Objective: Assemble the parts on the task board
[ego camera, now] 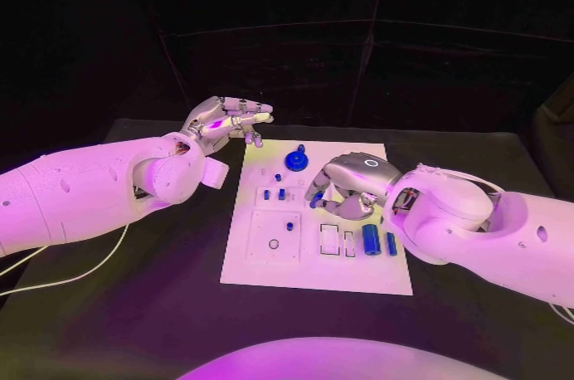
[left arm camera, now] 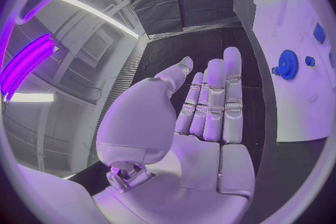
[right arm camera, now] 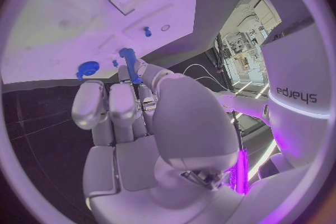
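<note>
White task board (ego camera: 313, 268) sits on a black table (ego camera: 143, 314), and the little parts on it come up blue: a round blue gear (ego camera: 295, 158) near the far edge, a blue cylinder (ego camera: 371, 239) and a slimmer blue bar (ego camera: 391, 244) by the right side, small blue pegs (ego camera: 274, 194) mid-board. Dark outlines mark the rectangular slots (ego camera: 329, 239) on the white plate. Silver left hand (ego camera: 227, 119) on a white arm (ego camera: 84, 193), silver right hand (ego camera: 347, 183) on a white arm (ego camera: 503, 231) too. In the right wrist view a blue stick (right arm camera: 129, 63) shows at the silver fingertips (right arm camera: 136, 75). A white cable (ego camera: 72, 272) trails over the black table
</note>
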Robot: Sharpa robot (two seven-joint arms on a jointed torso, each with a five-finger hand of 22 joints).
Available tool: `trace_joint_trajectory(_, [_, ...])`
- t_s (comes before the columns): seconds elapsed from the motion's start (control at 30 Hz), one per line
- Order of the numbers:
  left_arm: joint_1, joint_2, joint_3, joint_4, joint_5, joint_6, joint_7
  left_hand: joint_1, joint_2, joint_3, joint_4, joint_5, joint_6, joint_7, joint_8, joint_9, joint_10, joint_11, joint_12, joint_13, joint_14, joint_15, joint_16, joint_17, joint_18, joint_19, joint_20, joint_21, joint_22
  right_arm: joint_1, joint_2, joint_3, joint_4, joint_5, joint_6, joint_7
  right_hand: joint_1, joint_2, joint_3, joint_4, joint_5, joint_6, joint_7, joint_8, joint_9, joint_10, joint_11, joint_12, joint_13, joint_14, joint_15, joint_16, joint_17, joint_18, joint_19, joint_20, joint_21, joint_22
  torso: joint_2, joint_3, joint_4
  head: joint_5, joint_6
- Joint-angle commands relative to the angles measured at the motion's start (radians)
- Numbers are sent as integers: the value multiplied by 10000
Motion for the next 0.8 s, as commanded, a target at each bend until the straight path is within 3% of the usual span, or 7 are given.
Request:
trace_joint_trajectory(0.03, [11,39,8,-2,34,97,40,-4,70,-50,3,50,-74,-9,54,-5,-65,27,54,17,-52,-6,54,-11,139,9,36,-61,-12,-56,408,-5,-200,125,-413,630,-29,-108,58,-42,23,-23,41,-45,-18,326,-288,-53,-6,90,36,70,9,-109,-11,53,32,13,8,10,9,112,-43])
trace_joint_trajectory(0.17, [12,54,8,3,34,96,39,-4,70,-50,3,50,-74,-9,54,-5,-65,27,54,17,-52,-6,54,-11,139,9,36,-61,-12,-240,948,-24,-447,56,-304,813,-30,-112,100,-82,35,-44,71,-69,-24,308,-265,-88,-5,89,53,82,15,-107,-21,68,35,12,9,-4,-7,202,-55])
trace_joint_trajectory(0.5, [13,122,9,-1,34,100,32,16,91,-76,-4,50,-82,-10,75,-2,-79,26,86,20,-59,-8,64,-28,141,16,36,-74,-27,-787,2017,-146,-1186,-176,333,1008,-59,-131,160,-143,57,-91,118,-116,-34,263,-222,-154,-6,81,88,86,-1,-101,-50,97,33,-2,9,10,-11,361,-125])
trace_joint_trajectory(0.8, [13,159,9,-5,34,110,31,16,91,-76,-4,50,-82,-10,75,-2,-79,26,86,20,-59,-8,64,-28,141,16,36,-74,-27,-986,2404,-195,-1604,-454,661,989,-101,-150,186,-174,70,-122,144,-145,-39,229,-197,-200,-7,75,110,95,-3,-95,-76,119,27,-18,16,9,-3,485,-217])
